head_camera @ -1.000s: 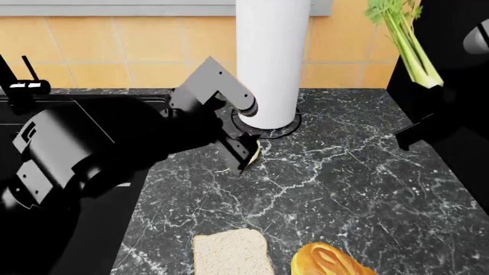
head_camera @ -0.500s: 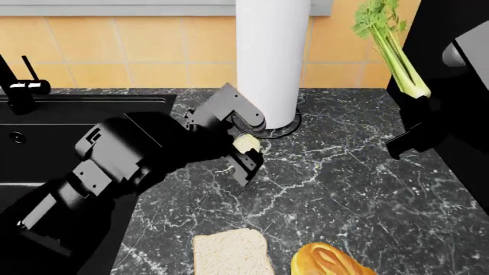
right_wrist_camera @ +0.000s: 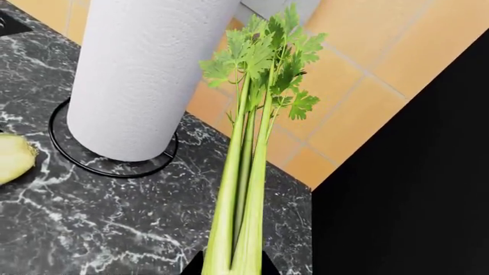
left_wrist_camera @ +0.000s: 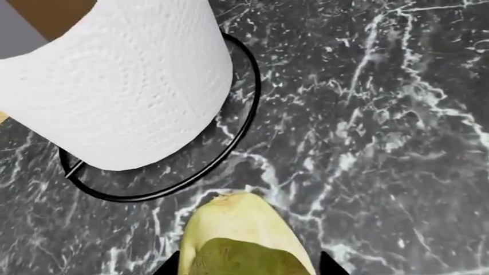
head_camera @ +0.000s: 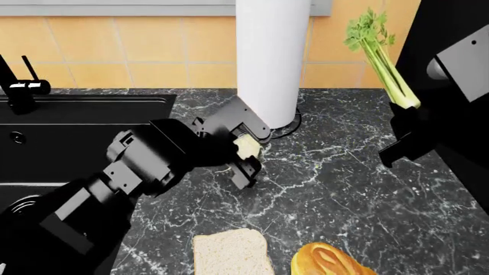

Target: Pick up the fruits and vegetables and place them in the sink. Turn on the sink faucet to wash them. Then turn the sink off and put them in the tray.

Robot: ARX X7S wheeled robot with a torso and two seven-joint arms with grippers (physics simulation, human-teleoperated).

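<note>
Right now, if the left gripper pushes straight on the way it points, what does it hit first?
Probably the black marble table. The left gripper, shut on the bulb, points down at the table top, though the gap is hard to judge.

The table (head_camera: 367,195) is black marble with white veins. Behind it runs a wall (head_camera: 137,48) of orange-yellow tiles with pale grout, under a grey strip (head_camera: 114,7) at the top. A white paper roll (head_camera: 271,57) stands upright on a black ring base (left_wrist_camera: 244,123) near the wall. Light is even and soft.
</note>
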